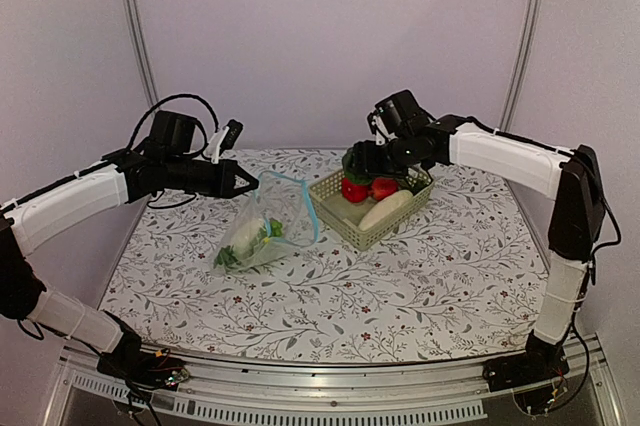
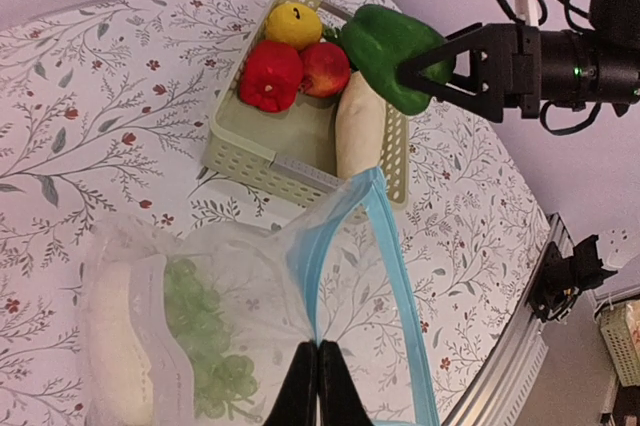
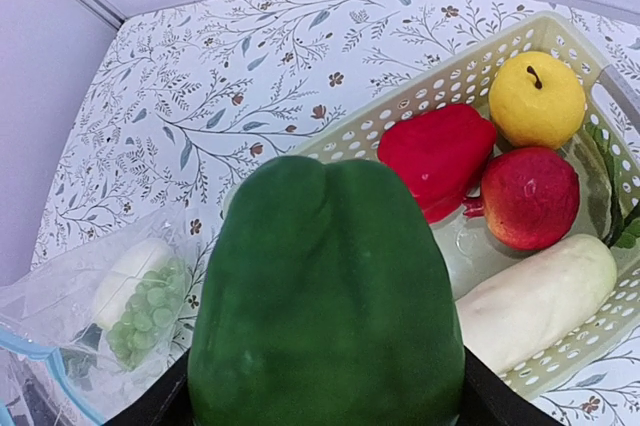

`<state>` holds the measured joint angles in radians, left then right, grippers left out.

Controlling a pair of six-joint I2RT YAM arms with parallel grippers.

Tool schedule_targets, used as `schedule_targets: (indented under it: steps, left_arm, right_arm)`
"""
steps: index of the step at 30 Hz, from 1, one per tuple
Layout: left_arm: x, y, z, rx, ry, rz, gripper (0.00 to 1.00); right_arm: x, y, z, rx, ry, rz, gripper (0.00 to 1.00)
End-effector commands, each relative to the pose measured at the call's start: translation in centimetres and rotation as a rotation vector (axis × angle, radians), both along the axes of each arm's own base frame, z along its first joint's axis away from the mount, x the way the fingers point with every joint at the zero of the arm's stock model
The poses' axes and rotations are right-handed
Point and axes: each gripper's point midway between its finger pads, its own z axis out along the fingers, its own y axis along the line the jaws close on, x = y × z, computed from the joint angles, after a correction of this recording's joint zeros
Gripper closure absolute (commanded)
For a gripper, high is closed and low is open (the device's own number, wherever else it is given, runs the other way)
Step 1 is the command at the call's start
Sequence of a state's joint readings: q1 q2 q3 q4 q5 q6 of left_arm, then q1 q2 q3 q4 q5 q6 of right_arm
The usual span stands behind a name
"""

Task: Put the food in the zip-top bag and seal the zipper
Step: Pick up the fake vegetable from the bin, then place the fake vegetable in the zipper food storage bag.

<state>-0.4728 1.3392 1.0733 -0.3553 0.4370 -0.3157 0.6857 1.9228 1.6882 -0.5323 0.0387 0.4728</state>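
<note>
My left gripper (image 2: 318,346) is shut on the light-blue zipper (image 2: 395,276) edge of the see-through zip-top bag (image 1: 262,231) and holds its mouth up and open. The bag holds green grapes (image 2: 205,346) and a white piece (image 2: 115,341). My right gripper (image 1: 352,162) is shut on a green bell pepper (image 3: 325,301), lifted above the near-left end of the pale green basket (image 1: 345,221). In the basket lie a red pepper (image 3: 435,154), a red apple (image 3: 528,196), a yellow apple (image 3: 536,98) and a long white radish (image 3: 535,301).
The basket (image 2: 260,151) stands just right of the bag on the flower-patterned table. A dark green leafy piece (image 3: 608,196) lies along the basket's far wall. Walls close the back and sides, and a metal rail runs along the table's near edge (image 1: 330,386).
</note>
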Motion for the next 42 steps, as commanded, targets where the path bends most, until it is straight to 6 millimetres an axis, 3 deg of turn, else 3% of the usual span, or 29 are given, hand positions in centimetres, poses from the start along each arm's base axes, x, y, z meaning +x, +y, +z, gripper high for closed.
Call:
schedule_targets:
  steps: [1,7,14,22,30,42]
  left_arm:
    - [0.3,0.3,1.3,-0.022,-0.043,0.009,1.00]
    - [0.1,-0.1,0.9,-0.027,-0.031,-0.005,1.00]
    - [-0.1,-0.6,0.8,-0.023,-0.034,-0.020,1.00]
    - [-0.5,-1.3,0.5,-0.024,-0.023,-0.042,1.00]
    - [-0.8,-1.7,0.4,-0.021,-0.027,-0.057,1.00]
    - [-1.2,-2.3,0.2,-0.025,-0.019,-0.080,1.00]
  right_arm:
    - [-1.4,-1.0,3.2,0.049,-0.041,0.007,0.33]
    - [-5.3,-1.7,6.6,0.120,-0.071,0.078,0.33]
    - [-9.7,-1.2,8.9,0.181,-0.065,0.193,0.33]
    - [-13.9,2.7,10.6,0.228,-0.065,0.372,0.32]
    - [-16.4,6.1,9.1,0.242,0.001,0.501,0.32]
    - [-17.6,10.6,5.6,0.222,0.096,0.565,0.32]
